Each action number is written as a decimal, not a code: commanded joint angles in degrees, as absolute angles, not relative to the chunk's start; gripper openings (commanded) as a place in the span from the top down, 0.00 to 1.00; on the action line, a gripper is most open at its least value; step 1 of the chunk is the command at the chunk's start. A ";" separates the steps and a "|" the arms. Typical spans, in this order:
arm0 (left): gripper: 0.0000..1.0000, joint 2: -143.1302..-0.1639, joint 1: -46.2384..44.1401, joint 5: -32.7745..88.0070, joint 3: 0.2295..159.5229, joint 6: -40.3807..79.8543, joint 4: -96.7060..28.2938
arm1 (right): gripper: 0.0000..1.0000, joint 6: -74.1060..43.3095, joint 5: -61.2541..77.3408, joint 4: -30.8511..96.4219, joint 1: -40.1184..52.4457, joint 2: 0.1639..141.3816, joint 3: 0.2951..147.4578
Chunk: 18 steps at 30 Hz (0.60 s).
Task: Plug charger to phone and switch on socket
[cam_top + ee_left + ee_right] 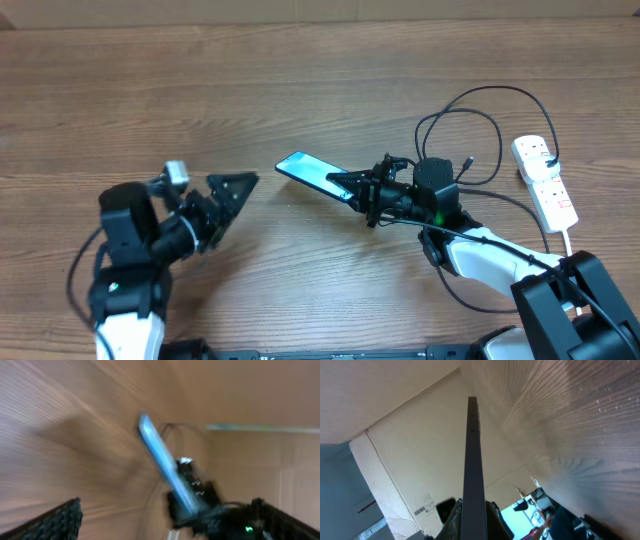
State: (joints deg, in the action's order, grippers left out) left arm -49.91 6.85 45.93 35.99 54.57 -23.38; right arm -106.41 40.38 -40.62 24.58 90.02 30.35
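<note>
Black fingers of the left gripper stand spread with nothing between them, low on the left of the wood table. Its wrist view is blurred, with a finger showing at each bottom corner.

Across a gap of bare wood to the right, the right gripper is clamped on one end of the phone, held off the table and tilted. The long axis runs from the right gripper out toward the upper left — free end on the left arm's side. In the right wrist view the phone shows edge-on. Which end carries the port: cannot tell.

Farther back and to the right, behind the right gripper, the charger lies in loose loops; plug tip not made out for sure. Farthest right is the socket, well apart from the phone.

Judgement: the charger sits on the right arm's side, but that arm is occupied — the left arm is free and would have to reach past the phone for the cable, unless the phone is set down.
</note>
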 commanded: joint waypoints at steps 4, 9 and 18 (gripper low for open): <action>0.00 -60.05 6.55 60.53 32.56 75.68 -10.35 | 0.96 -104.47 36.97 -41.58 26.81 89.54 31.16; 0.02 -66.39 2.98 60.29 32.56 81.87 -2.24 | 0.96 -104.90 29.21 -42.00 32.38 89.54 31.16; 0.14 -73.12 -2.28 57.91 32.56 86.46 6.35 | 0.96 -105.06 25.91 -53.65 36.80 89.54 31.16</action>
